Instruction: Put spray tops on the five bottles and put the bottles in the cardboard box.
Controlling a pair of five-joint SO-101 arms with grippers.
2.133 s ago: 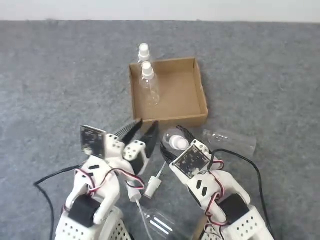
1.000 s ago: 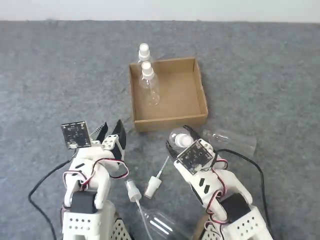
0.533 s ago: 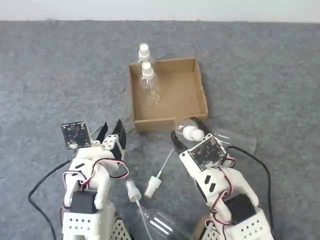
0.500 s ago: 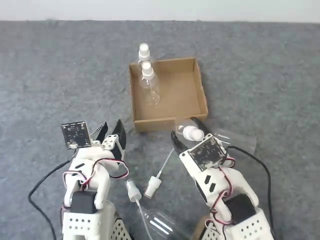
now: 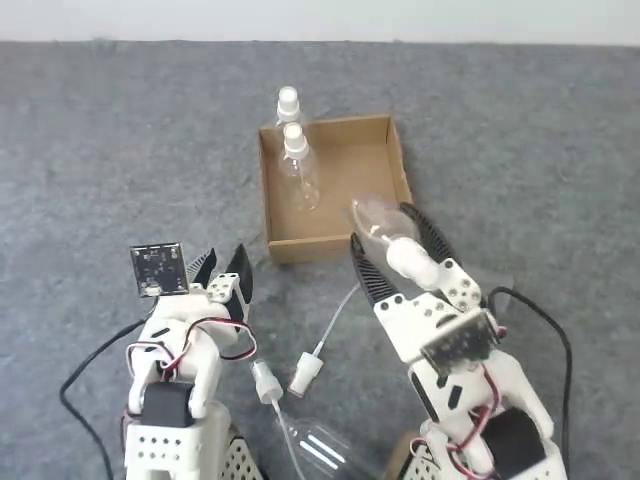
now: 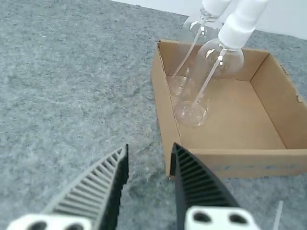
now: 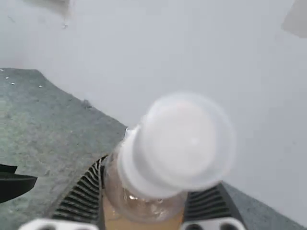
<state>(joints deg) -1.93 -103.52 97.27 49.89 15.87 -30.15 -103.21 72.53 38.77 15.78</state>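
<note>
Lifted higher now, the right gripper, jaws clamped on a clear plastic bottle with white spray top, hangs at the near right corner of the brown cardboard box. The bottle slants, base toward the box, top toward the arm. Left gripper, jaws slightly parted, hovers off the near left corner above grey carpet; white wall beyond.

The bottles are clear, glossy plastic with smooth white spray tops, the cardboard box matt, the worktop rough cloth.
</note>
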